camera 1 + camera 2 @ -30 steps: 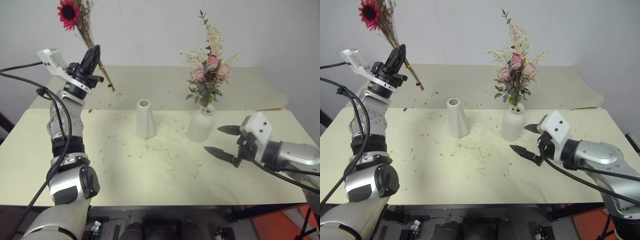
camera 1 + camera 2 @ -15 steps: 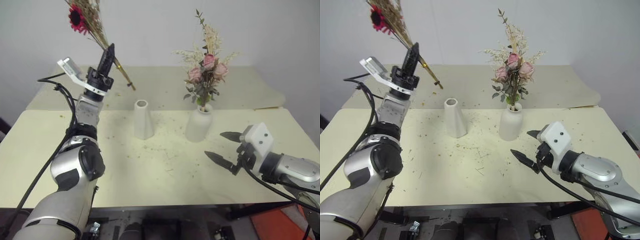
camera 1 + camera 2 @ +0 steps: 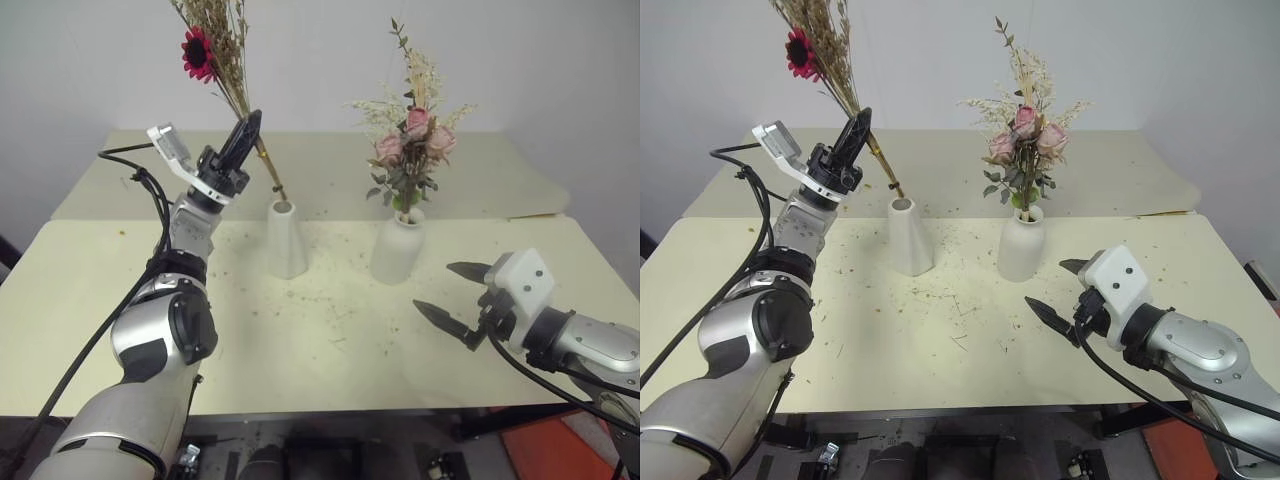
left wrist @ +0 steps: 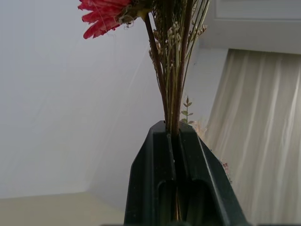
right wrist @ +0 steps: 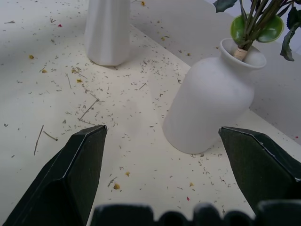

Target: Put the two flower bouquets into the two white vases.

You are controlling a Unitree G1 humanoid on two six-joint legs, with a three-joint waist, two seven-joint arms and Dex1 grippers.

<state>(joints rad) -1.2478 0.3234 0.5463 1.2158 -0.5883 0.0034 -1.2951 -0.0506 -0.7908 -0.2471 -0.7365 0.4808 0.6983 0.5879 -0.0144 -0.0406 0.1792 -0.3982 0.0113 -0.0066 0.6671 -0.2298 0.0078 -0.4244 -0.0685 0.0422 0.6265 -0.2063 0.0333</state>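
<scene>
Pale cream tabletop point(image 3: 330, 330), strewn with dried bits, carries both vases. At its back left the tall, slim, tapering white vase point(image 3: 286, 240) stands empty. The left gripper point(image 3: 245, 135) is clamped on the stems of the dried bunch with a red daisy and tan grasses point(image 3: 213, 50), held tilted with its stem ends just above that vase's mouth. To the right, the rounded white bottle vase point(image 3: 398, 247) holds the pale pink rose bouquet point(image 3: 412, 140). The right gripper point(image 3: 455, 295) hovers near it, fingers spread wide, empty.
</scene>
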